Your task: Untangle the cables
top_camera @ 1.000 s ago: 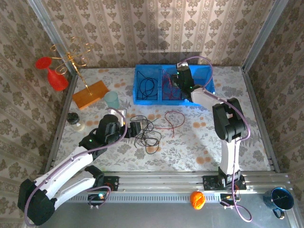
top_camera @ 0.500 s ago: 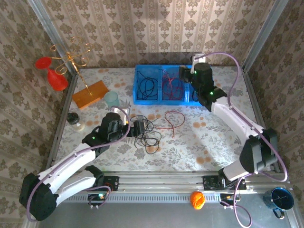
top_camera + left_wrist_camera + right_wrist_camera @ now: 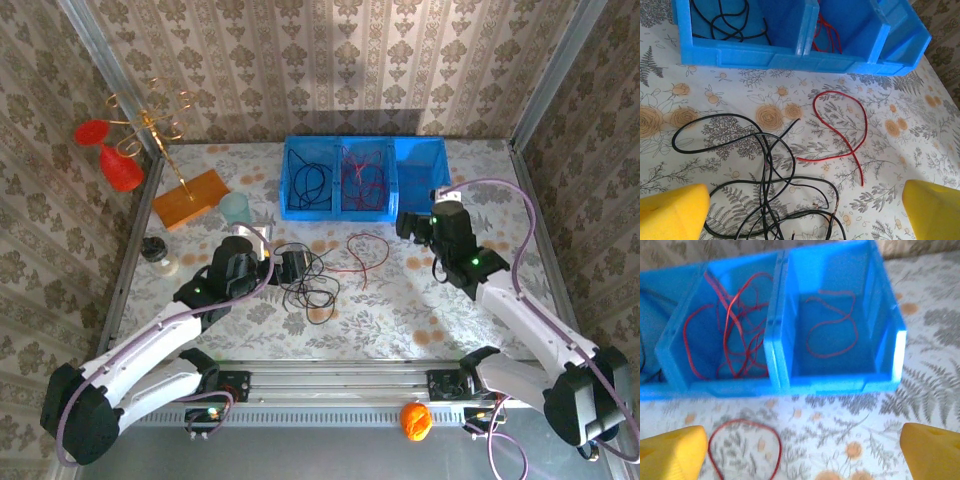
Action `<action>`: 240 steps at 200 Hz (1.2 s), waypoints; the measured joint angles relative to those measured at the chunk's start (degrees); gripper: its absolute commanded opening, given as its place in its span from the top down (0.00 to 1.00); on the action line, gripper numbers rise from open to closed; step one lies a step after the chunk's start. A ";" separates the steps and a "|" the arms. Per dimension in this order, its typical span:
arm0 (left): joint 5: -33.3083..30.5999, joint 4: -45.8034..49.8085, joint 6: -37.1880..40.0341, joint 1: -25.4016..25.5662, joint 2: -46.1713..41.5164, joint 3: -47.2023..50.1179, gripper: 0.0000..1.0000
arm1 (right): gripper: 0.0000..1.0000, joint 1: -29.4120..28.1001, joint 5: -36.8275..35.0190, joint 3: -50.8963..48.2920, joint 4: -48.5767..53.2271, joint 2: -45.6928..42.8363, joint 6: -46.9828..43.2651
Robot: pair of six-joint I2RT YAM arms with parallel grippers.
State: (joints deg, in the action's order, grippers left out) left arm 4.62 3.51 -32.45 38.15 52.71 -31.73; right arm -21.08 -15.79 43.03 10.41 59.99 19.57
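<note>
Setup from the top: the floral-print table (image 3: 500, 290) has a three-compartment blue plastic bin (image 3: 340, 213) at its 12 o'clock edge. The bin's 9 o'clock compartment holds a black wire, the middle one a bunch of red wires, and the 3 o'clock one a single red loop.

The left fingers (image 3: 670, 210) are spread wide with nothing between them. They hover right at the 9 o'clock side of the tangled heap of thin black cables (image 3: 305, 280), which sits a bit toward 8 o'clock from the table's middle. The right fingers (image 3: 670, 450) are also wide open and empty, near the bin's 5 o'clock corner and facing the bin.

One loose thin red cable (image 3: 840, 125) lies in a crossed loop just at 3 o'clock of the black heap. Its tail runs up close to the black loops, and I can't tell if they actually touch.

My guess is most of the sorting is done and this black mess is what's left. Where it could go sideways:
- The strands overlap so much that closing on the pile probably pinches several, so lifting drags the whole clump and cinches it tighter.
- The wires lie flat on the table, so the fingers could slip off or miss.
- Pulling the black ones toward 3 o'clock could snag the red loop and tangle it back in.
</note>
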 measured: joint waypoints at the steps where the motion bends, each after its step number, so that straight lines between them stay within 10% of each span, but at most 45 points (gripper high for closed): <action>1: 0.00 -0.04 -0.02 0.00 0.07 0.00 0.03 | 0.12 0.00 0.11 -0.13 0.07 -0.07 0.02; 60: 0.55 -2.23 -3.04 0.02 11.80 0.28 0.14 | 0.41 -0.63 13.07 -0.55 3.06 12.07 2.19; 126: 1.18 -4.68 -5.31 0.07 18.58 2.73 0.15 | 0.37 -11.56 14.58 10.12 3.48 36.52 1.88; 240: 1.22 -4.70 -5.31 0.07 16.39 3.23 0.15 | 0.45 -11.93 9.38 4.96 2.84 34.29 3.85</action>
State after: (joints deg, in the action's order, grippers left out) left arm 5.85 -1.19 -37.76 38.22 69.10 -28.49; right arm -33.01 -6.42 47.99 13.26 94.28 23.42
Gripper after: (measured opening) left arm 0.850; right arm 0.580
